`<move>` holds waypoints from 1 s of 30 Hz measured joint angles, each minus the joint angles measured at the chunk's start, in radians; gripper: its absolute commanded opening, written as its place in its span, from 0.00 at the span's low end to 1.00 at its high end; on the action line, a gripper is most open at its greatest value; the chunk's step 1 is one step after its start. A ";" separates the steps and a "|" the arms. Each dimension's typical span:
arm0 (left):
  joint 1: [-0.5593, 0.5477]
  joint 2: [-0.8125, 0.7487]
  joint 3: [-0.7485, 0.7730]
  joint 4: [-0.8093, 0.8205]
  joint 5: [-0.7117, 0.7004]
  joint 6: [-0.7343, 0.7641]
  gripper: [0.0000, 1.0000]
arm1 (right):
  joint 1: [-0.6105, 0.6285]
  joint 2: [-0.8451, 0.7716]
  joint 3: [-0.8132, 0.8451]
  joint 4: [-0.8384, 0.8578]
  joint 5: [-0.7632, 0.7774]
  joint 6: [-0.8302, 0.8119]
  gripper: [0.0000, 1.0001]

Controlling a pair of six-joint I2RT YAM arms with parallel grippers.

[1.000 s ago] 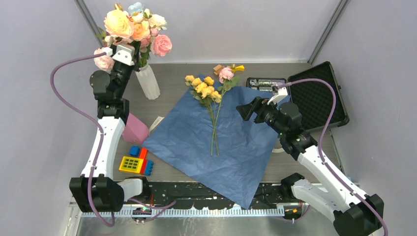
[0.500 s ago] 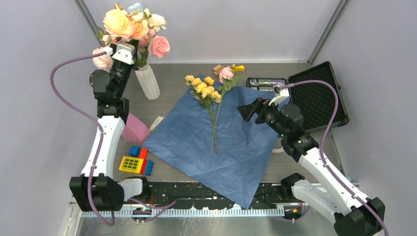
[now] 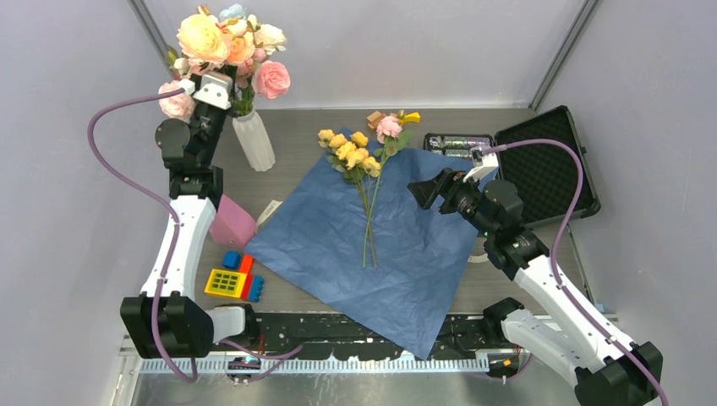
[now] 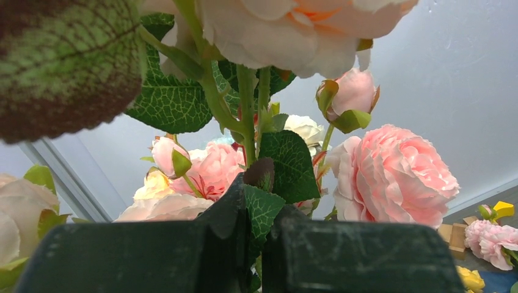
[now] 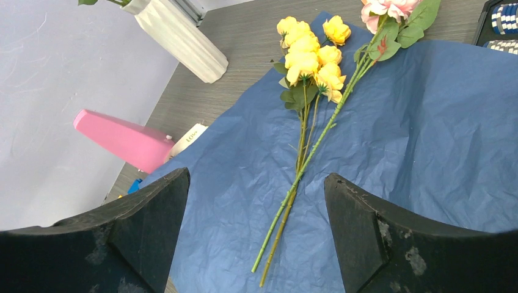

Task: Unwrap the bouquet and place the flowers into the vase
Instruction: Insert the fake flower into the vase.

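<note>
The flowers, small yellow roses and a pink rose on thin green stems, lie loose on the spread-out dark blue paper wrap. The ribbed white vase stands at the back left with big pink and peach blooms in it. My left gripper is up among those blooms, shut on a leafy stem. Right of the stems, my right gripper hovers open over the paper, holding nothing.
A pink cone block lies left of the paper, with a white card beside it and coloured toy bricks nearer the front. An open black case sits at the right, close behind my right arm.
The left gripper has barely moved, and the big blooms have shifted slightly left. The right arm has barely moved, and the flowers on the paper lie as before.
</note>
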 measured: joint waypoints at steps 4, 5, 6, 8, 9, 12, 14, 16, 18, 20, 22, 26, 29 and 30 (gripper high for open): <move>0.000 0.006 0.000 0.015 -0.002 -0.009 0.00 | 0.000 0.000 0.000 0.000 0.000 0.001 0.86; 0.001 0.006 0.000 0.016 -0.003 -0.014 0.00 | 0.000 0.000 0.000 0.000 0.000 0.002 0.86; 0.002 0.006 0.000 0.018 -0.003 -0.019 0.00 | 0.000 0.000 0.000 0.000 0.000 0.002 0.86; 0.003 0.006 -0.004 0.024 -0.006 -0.024 0.00 | 0.000 0.000 0.000 0.000 0.000 0.003 0.86; 0.004 0.006 -0.007 0.029 -0.007 -0.026 0.00 | 0.000 0.000 0.000 0.000 0.000 0.003 0.86; 0.004 0.006 -0.017 0.043 -0.008 -0.035 0.00 | 0.000 0.000 0.000 0.000 0.000 0.003 0.86; 0.004 0.005 -0.026 0.055 -0.009 -0.042 0.00 | 0.000 0.000 0.000 0.000 0.000 0.003 0.86; 0.004 0.004 -0.032 0.061 -0.009 -0.046 0.00 | 0.000 0.000 0.000 0.000 -0.001 0.003 0.86; 0.005 0.001 -0.038 0.065 -0.010 -0.047 0.00 | 0.000 0.000 0.000 0.000 -0.001 0.003 0.86; 0.005 -0.002 -0.043 0.064 -0.010 -0.048 0.00 | 0.000 -0.002 -0.001 0.000 -0.001 0.003 0.86; 0.005 -0.007 -0.047 0.063 -0.011 -0.050 0.00 | 0.000 -0.005 -0.001 0.000 -0.002 0.003 0.86; 0.005 -0.020 -0.049 0.051 -0.016 -0.050 0.00 | 0.000 -0.009 -0.001 0.000 -0.004 0.003 0.86; 0.005 -0.037 -0.052 0.033 -0.016 -0.050 0.00 | 0.000 -0.009 -0.002 0.001 -0.005 0.004 0.86; 0.005 -0.042 -0.053 0.024 -0.017 -0.051 0.00 | 0.000 -0.009 -0.002 0.001 -0.005 0.004 0.86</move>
